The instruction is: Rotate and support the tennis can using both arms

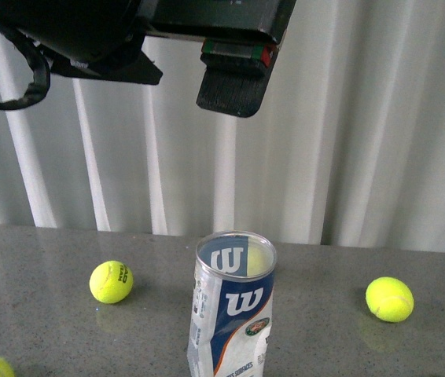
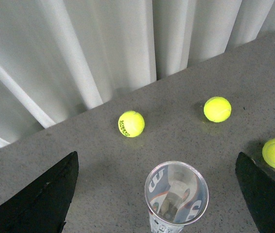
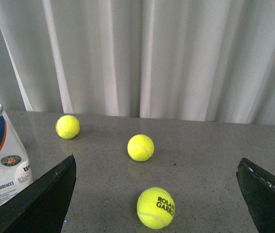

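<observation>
left end effector (image 2: 157,194) fingertips cropped, tennis can (image 1: 230,314) base cut off

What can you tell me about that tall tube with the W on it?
The tennis can is a clear plastic tube standing upright on the grey table, with a blue, white and orange label bearing a white W and a silvery rim. Its lower wall looks dented. The left wrist view looks down on its clear top end. Nothing grips it; both grippers are open and apart from it.

Left gripper (image 2: 157,194) fingers spread wide, right gripper (image 3: 157,194) likewise
</observation>
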Motion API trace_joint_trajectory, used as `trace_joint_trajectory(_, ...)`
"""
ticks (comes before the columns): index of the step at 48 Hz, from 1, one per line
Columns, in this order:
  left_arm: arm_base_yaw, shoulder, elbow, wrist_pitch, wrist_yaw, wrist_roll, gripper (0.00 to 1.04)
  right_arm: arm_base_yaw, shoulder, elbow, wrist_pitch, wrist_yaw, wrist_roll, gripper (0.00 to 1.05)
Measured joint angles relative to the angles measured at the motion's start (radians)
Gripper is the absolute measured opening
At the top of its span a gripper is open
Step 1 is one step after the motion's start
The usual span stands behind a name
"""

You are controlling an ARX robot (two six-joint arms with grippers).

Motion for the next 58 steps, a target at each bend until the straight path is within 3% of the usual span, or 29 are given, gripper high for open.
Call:
trace_joint_trajectory(5,-0.006,-0.032,-0.163,0.320,-0.302,-0.070,0.83,0.000,0.000,0.000,0.000,0.000,0.000,0.98)
trace_joint_trajectory(8,0.017,-0.089,-0.290,0.486,-0.376,-0.094,0.72,0.000,0.000,0.000,0.000,0.000,0.000,0.98)
trace_joint_trajectory(13,0.112,-0.241,-0.517,0.637,-0.335,-0.120,0.47,0.000,0.000,0.000,0.000,0.002,0.000,0.98)
trace_joint_trajectory(25,0.230,-0.402,-0.765,0.688,-0.208,-0.132,0.04,0.000,0.000,0.000,0.000,0.001,0.000,0.98)
trace_joint_trajectory(50,0.402,-0.721,-1.020,0.631,-0.051,-0.137,0.04,0.000,0.000,0.000,0.000,0.000,0.000,0.98)
trace_joint_trajectory(54,0.465,-0.766,-1.039,0.604,0.030,-0.137,0.04,0.000,0.000,0.000,0.000,0.000,0.000,0.98)
trace_joint_trajectory(58,0.491,-0.806,-1.052,0.579,0.042,-0.137,0.04,0.000,0.000,0.000,0.000,0.000,0.000,0.98)
